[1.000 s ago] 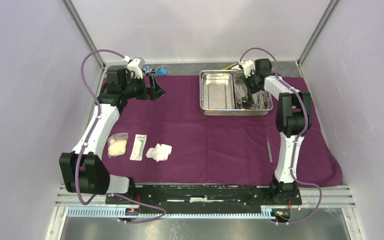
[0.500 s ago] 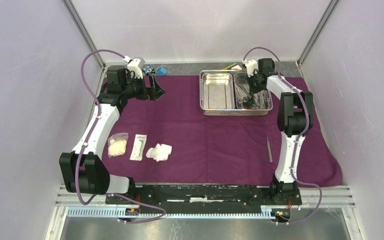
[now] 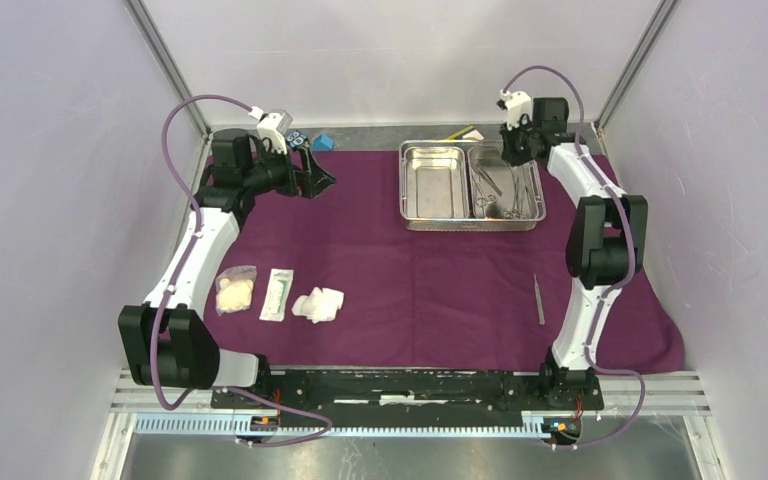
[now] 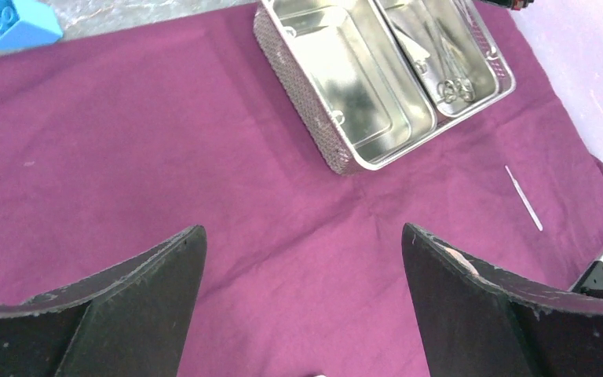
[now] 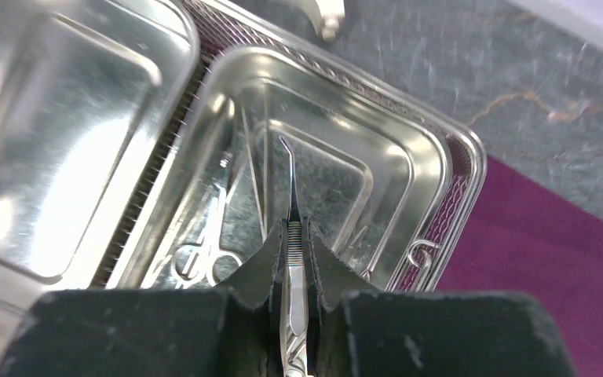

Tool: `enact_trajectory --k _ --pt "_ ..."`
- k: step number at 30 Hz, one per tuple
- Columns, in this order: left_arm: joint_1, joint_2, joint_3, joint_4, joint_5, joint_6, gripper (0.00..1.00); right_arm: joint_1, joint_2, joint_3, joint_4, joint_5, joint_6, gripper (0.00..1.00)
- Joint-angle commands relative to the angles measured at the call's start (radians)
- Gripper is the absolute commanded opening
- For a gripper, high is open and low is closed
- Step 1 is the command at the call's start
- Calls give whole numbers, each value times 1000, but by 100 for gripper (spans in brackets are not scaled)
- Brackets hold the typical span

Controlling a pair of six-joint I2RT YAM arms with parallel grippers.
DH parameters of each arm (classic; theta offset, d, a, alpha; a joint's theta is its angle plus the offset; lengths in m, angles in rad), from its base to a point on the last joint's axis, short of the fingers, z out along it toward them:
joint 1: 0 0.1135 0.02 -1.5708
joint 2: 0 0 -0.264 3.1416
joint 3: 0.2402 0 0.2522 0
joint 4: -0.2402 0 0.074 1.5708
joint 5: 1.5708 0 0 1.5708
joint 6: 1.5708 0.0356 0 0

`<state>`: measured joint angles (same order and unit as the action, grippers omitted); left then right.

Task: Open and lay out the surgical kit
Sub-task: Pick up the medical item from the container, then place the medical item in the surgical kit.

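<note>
The dark-purple cloth (image 3: 430, 280) lies spread over the table, with the two-compartment steel tray (image 3: 470, 226) at its far middle. My right gripper (image 5: 292, 243) is shut on slim steel tweezers (image 5: 290, 188), whose bent tip hangs above the tray's right compartment (image 5: 455, 157). Scissors-like clamps (image 5: 204, 251) lie on that compartment's floor. In the top view the right gripper (image 3: 513, 150) stands over the tray's far right corner. My left gripper (image 4: 302, 236) is open and holds nothing, above bare cloth (image 4: 204, 157) at the far left. Two gauze wads (image 3: 318, 304) (image 3: 235, 292) and a flat white packet (image 3: 277, 294) lie near left.
A thin steel instrument (image 3: 538, 299) lies on the cloth beside the right arm. A blue block (image 3: 326, 142) sits on the grey strip behind the cloth, near the left gripper (image 3: 322, 175). The tray's left compartment (image 4: 345, 78) holds nothing. White walls close in on both sides.
My right gripper has shut on the tweezers in the tray's right compartment and risen toward the far wall with them. The left arm has barely shifted.
</note>
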<state>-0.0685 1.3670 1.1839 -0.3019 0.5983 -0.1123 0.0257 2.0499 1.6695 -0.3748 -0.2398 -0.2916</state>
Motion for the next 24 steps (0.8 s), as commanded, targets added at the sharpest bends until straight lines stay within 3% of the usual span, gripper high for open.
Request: enact_trajectory --k 1,11,18,24 --pt "-18 7 25 92 118 5 100 -1 -123 26 61 -123 69 0" --pt "-145 58 87 173 192 -4 98 26 -344 -169 206 -475 220 0" --pt "-258 122 155 244 245 -118 95 158 -452 -352 339 -634 290 0" --pt "-325 153 160 295 241 -148 94 238 -500 -491 560 -748 464 0"
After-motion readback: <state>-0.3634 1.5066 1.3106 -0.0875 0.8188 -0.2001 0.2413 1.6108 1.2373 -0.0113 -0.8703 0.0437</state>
